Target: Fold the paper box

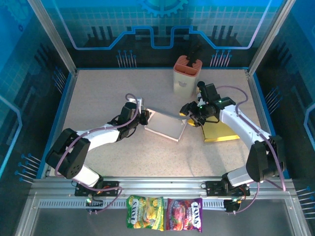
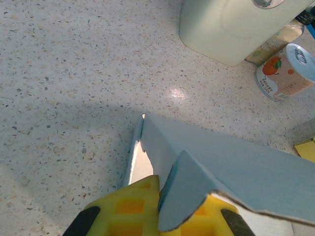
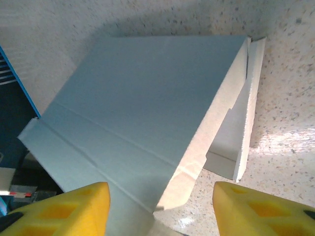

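The top external camera looks down from above and behind the arm bases, far enough back to take in the whole table (image 1: 103,93). The left wrist camera sits low and close behind the left gripper (image 2: 162,214), facing along the tabletop. The right wrist camera looks steeply down past the right gripper (image 3: 162,209), very near. All three share the paper box (image 1: 165,127)

Colours noted: paper box (image 1: 166,124) pale grey-white, plain; table (image 1: 98,98) beige with dark speckle; finger pads (image 3: 64,209) yellow; flat stack (image 1: 220,133) yellow; holder (image 1: 187,74) cream with terracotta top; candy bags (image 1: 147,212) yellow-green and purple-red
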